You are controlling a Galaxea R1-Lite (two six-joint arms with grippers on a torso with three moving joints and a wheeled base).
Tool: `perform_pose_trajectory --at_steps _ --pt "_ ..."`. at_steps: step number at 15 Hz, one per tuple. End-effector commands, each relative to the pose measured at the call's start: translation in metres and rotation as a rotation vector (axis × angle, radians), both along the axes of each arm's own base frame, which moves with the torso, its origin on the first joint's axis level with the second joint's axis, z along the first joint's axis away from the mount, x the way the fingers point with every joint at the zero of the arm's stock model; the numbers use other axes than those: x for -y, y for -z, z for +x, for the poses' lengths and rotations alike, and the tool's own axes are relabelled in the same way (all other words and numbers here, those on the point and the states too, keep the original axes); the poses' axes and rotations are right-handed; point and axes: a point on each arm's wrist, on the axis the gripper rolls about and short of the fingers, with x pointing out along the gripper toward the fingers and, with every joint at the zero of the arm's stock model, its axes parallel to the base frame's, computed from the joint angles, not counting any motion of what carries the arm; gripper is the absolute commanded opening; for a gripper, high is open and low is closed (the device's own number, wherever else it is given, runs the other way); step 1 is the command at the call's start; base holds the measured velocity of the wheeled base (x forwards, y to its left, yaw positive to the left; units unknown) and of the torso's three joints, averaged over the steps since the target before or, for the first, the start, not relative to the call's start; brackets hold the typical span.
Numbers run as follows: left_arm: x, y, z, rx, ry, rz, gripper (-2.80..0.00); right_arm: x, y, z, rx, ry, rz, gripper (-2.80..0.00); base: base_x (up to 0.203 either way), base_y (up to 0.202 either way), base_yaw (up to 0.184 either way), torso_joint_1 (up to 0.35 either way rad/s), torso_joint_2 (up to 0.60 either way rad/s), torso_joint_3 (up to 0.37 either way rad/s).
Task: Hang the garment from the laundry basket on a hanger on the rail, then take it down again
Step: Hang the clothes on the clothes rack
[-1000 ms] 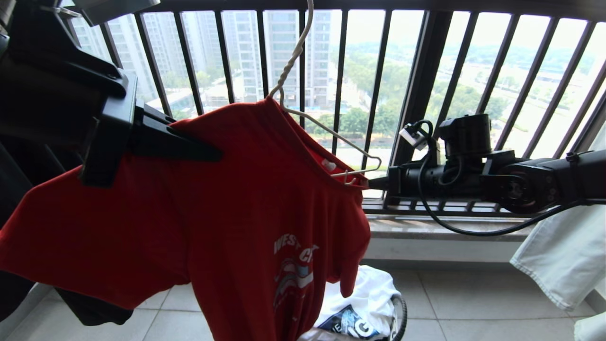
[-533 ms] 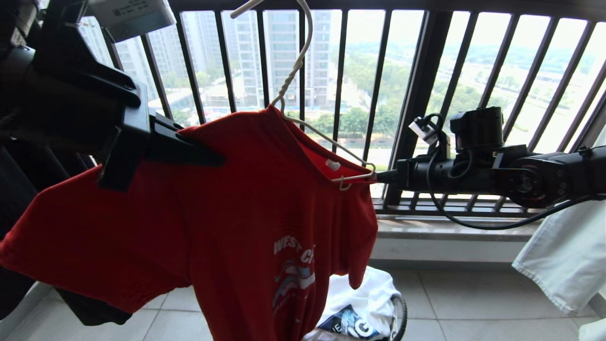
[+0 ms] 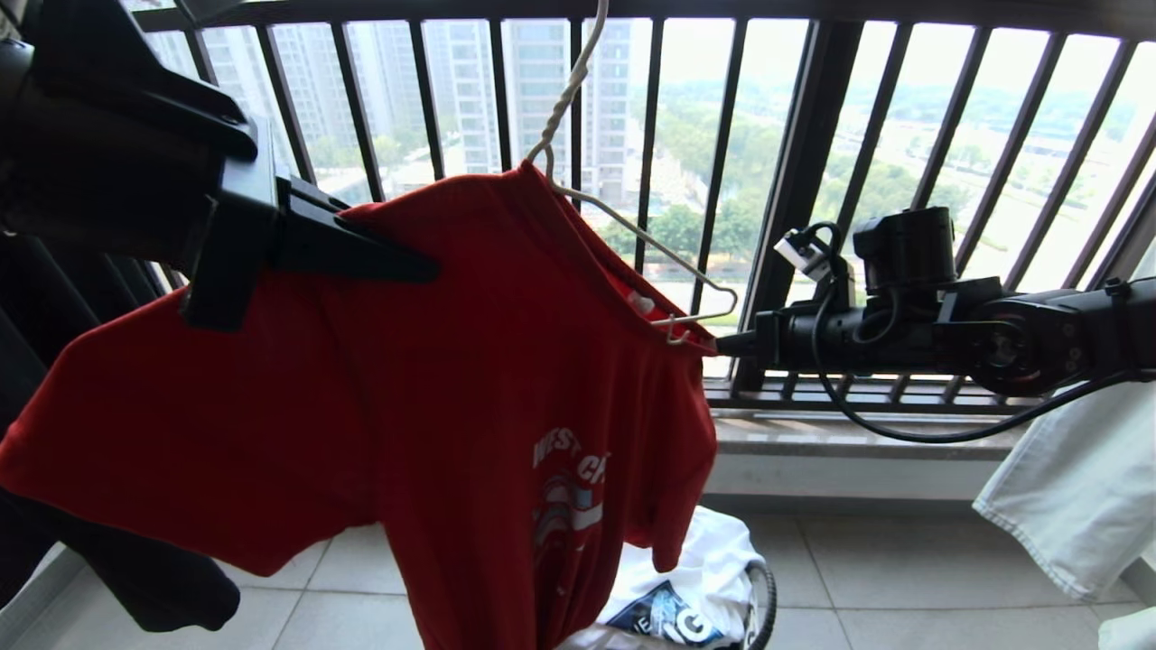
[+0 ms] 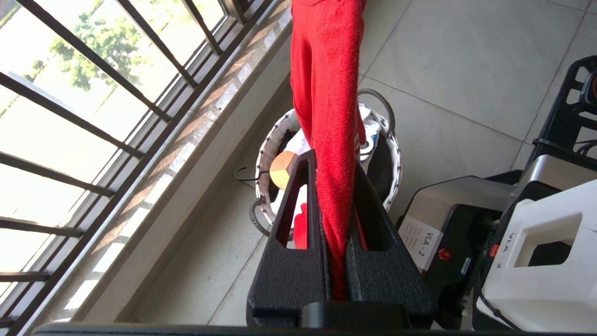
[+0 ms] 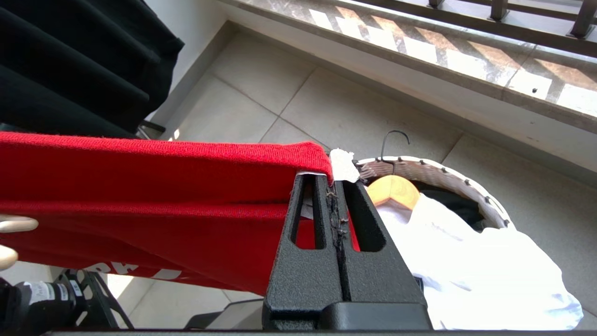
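1. The garment [image 3: 433,379] hangs in the air on the hanger [image 3: 623,226], in front of the railing [image 3: 795,181] and above the laundry basket [image 4: 392,154].
2. The left gripper [image 3: 361,257] is clamped on its shoulder cloth.
3. The right gripper [image 3: 722,345] is pressed together on the collar edge.
4. The step seems to be carrying; next the hook must meet the rail, which is not visible.

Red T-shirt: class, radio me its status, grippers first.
Left gripper shut on red T-shirt shoulder. Right gripper shut on its collar edge. Shirt partly on wire hanger, above laundry basket. Nothing blocking.
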Motion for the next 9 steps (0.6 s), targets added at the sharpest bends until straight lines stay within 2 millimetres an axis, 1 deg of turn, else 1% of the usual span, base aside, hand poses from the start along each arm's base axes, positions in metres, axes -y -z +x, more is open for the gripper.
perform_pose_trajectory --at_steps 1,4,9 --pt "0.0 -0.001 -0.003 0.005 0.012 -0.003 -2.8 -0.005 0.003 -0.001 -0.01 -0.015 0.0 -2.8 0.0 0.0 0.0 0.0 0.0 0.0" --pt "0.0 -0.005 -0.004 0.017 0.011 -0.011 -2.8 -0.01 0.006 -0.004 -0.019 -0.032 -0.003 -2.8 0.0 0.0 0.0 0.0 0.0 0.0" --pt "0.001 -0.003 -0.002 0.011 0.013 -0.006 -2.8 -0.026 0.012 -0.013 -0.039 -0.078 -0.013 -2.8 0.0 0.0 0.0 0.0 0.0 0.0"
